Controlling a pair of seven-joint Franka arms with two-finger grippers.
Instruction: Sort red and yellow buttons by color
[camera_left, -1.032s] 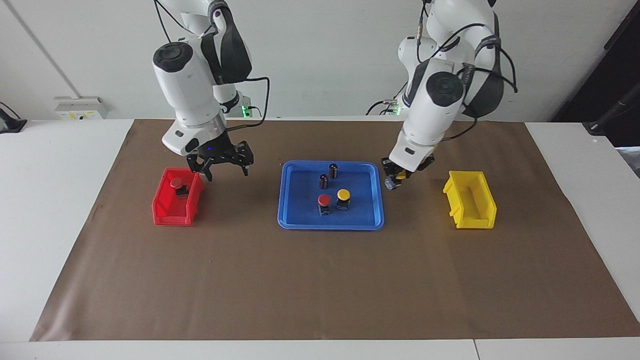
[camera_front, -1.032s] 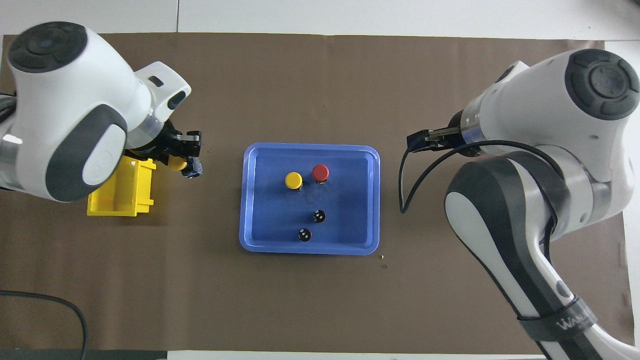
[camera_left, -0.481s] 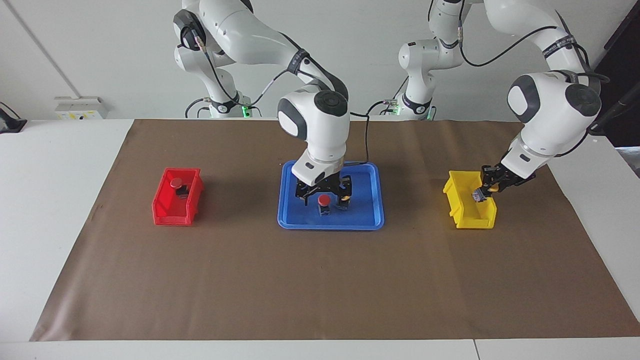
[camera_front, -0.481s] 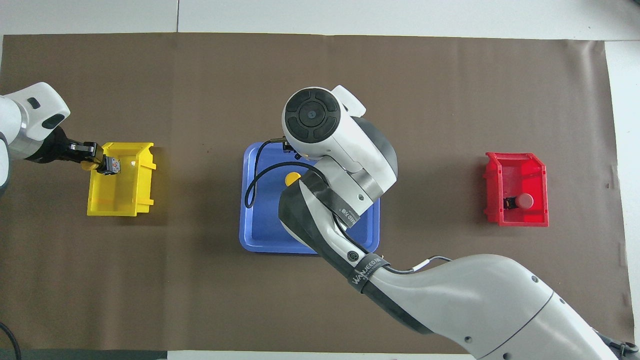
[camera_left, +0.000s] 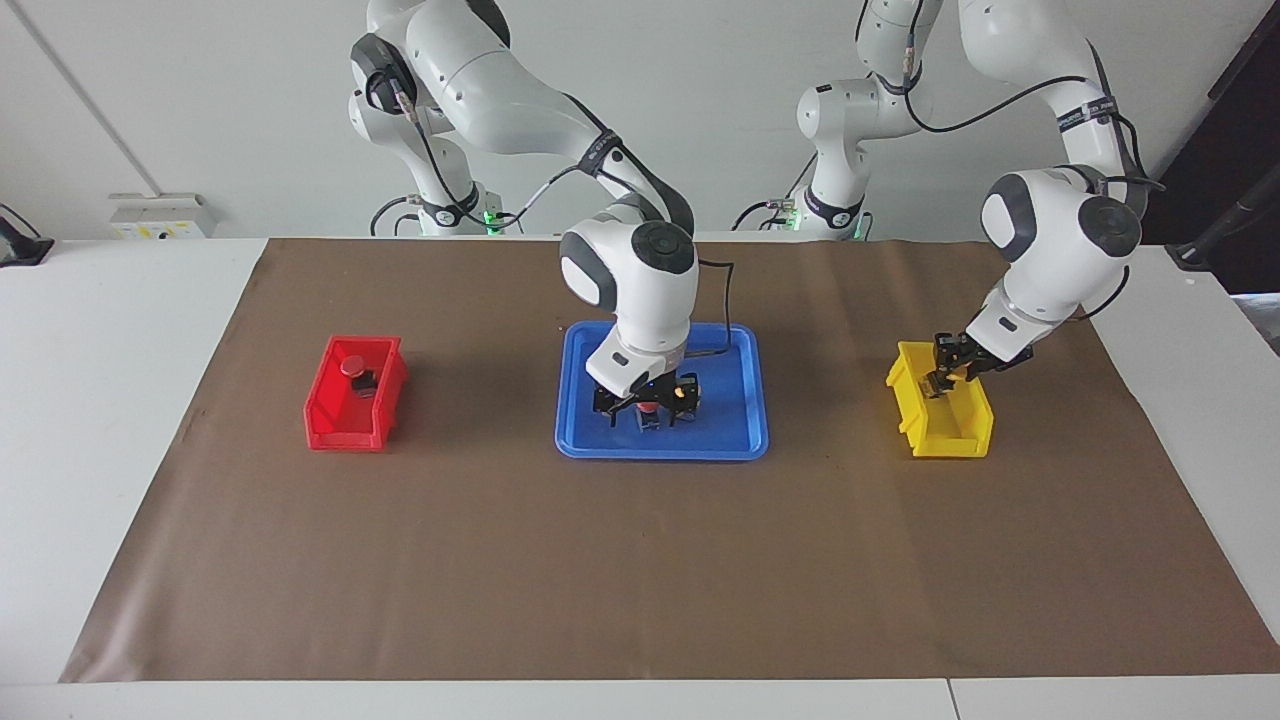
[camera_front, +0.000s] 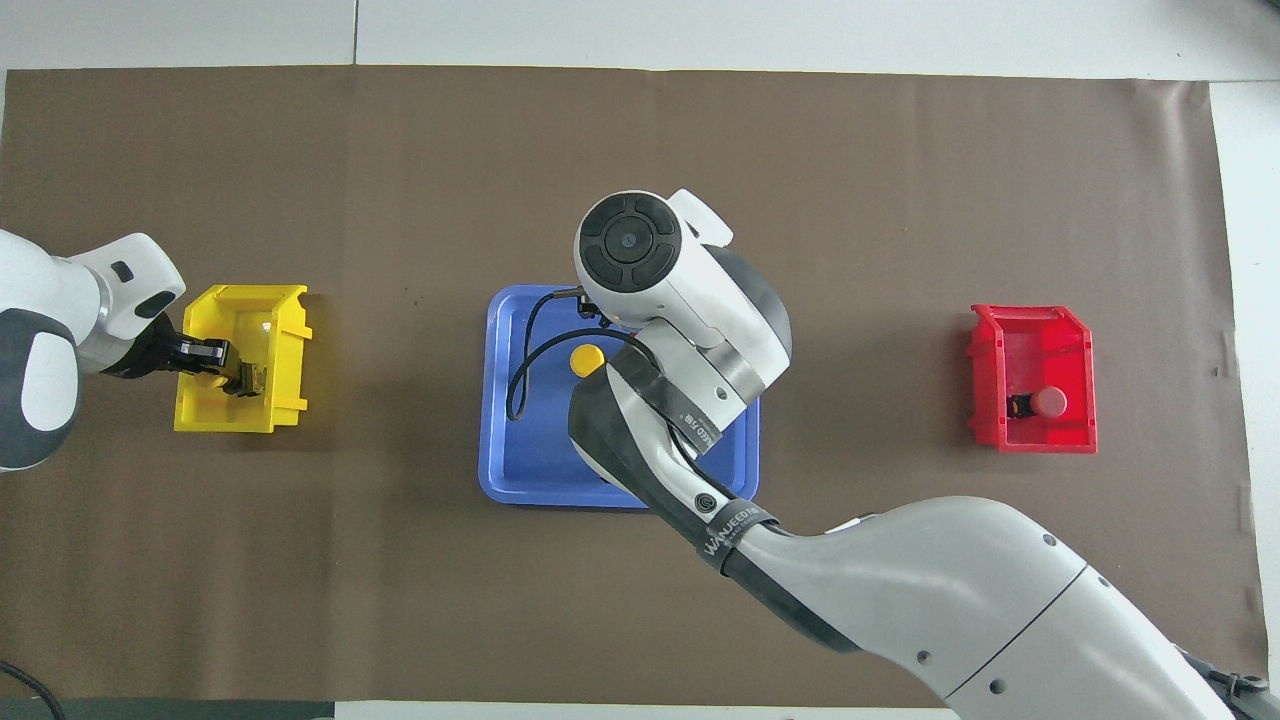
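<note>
**Worktop** (camera_left: 100, 420): white, level, bare at both ends. The wall is pale and the light even.

**Brown paper sheet** (camera_left: 600, 580): covers the middle of the worktop. It is matt, so I judge bins will not slide on it.

**Right arm** (camera_left: 640, 270): reaches over the tray. Its jaws are spread apart above a red button, still coming down, with nothing clasped.

**Left arm** (camera_left: 1050, 250): its jaws are lowered into the yellow bin. They still clamp a yellow button.

**Blue tray** (camera_left: 660, 450): sits mid-sheet between the two bins.

**Red bin** (camera_left: 345, 438): toward the right arm's end of the worktop.

**Yellow bin** (camera_left: 950, 440): toward the left arm's end.

**Buttons, four:**
- A red button (camera_left: 350, 367) lies in the red bin.
- A second red button (camera_left: 649, 406) stands in the tray below the right jaws.
- A yellow button (camera_left: 683, 394) stands just beside it in the tray.
- Another yellow button (camera_front: 248, 378) is at the left jaws, inside the yellow bin.

**Handling (my judgement):** the buttons are light, rigid and not fragile. The round caps look smooth and could slip. I would take hold across the flat sides of the blocky base, below the cap. I would also mind the neighbouring yellow button when closing.
</note>
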